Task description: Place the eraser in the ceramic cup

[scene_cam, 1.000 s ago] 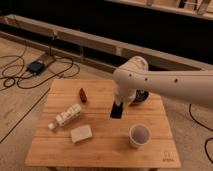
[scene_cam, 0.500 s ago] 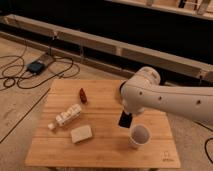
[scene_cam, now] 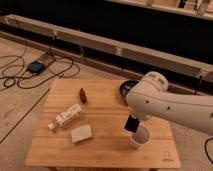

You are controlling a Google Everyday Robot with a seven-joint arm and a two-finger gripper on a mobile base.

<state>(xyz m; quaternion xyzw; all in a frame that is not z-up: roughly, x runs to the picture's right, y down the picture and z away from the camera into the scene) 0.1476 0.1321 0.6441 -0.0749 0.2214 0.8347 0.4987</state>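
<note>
Camera view looks down on a rectangular light wooden slatted table (scene_cam: 105,150) with a visible grain, standing on a pale floor. A small plain white ceramic cup (scene_cam: 140,138), cylindrical, without a handle and pale inside, stands near the table's front right. Behind it, at the far edge, sits a wide dark shallow bowl (scene_cam: 126,88), partly covered by the arm. A white plastic bottle (scene_cam: 66,116) lies on its side on the left half of the table. Just in front of it rests a pale cream rectangular block (scene_cam: 81,134) with soft edges. A small reddish-brown oblong object (scene_cam: 83,95) lies further back, apart from the bottle. Black cables (scene_cam: 20,75) loop across the floor to the left, around a flat dark device (scene_cam: 36,66).

A bulky, smooth white robot arm (scene_cam: 165,107) reaches in from the right, its rounded elbow raised over the bowl and its forearm bending down toward the cup. The gripper (scene_cam: 131,122) points downward beneath that white shell, mostly hidden by it, and pinches the small black rectangular eraser (scene_cam: 131,125). The eraser hangs upright, clear of the table, at the cup's upper left rim. Whether it touches the rim cannot be told.
</note>
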